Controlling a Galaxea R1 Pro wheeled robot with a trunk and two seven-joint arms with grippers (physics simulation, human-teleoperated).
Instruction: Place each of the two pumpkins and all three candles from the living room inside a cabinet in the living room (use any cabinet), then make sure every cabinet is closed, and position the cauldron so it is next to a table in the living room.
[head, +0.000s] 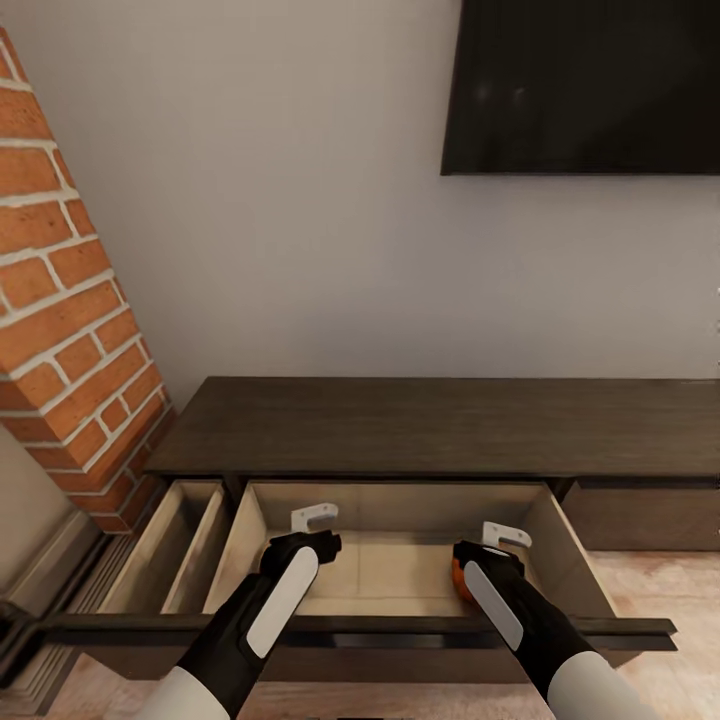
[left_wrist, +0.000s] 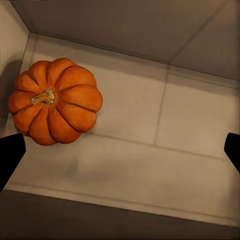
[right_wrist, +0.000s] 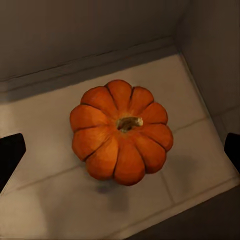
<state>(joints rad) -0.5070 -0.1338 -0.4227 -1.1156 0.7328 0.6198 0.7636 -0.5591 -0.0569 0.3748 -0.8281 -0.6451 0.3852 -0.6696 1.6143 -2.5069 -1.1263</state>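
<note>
Both pumpkins down on the beige floor of the open cabinet drawer (head: 590, 575): one (left_wrist: 55, 101) under the spread left claw (left_wrist: 120, 150), one (right_wrist: 121, 131) under the spread right claw (right_wrist: 120, 150). Advised: lift both claws straight up, clear of the drawer walls, before pushing the front shut.

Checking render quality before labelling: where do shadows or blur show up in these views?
Left wrist view: pumpkin sharp, dark shadow on the drawer wall beside it. Right wrist view: faint shadow beneath pumpkin. Head view: soft overall, drawer evenly lit.
</note>
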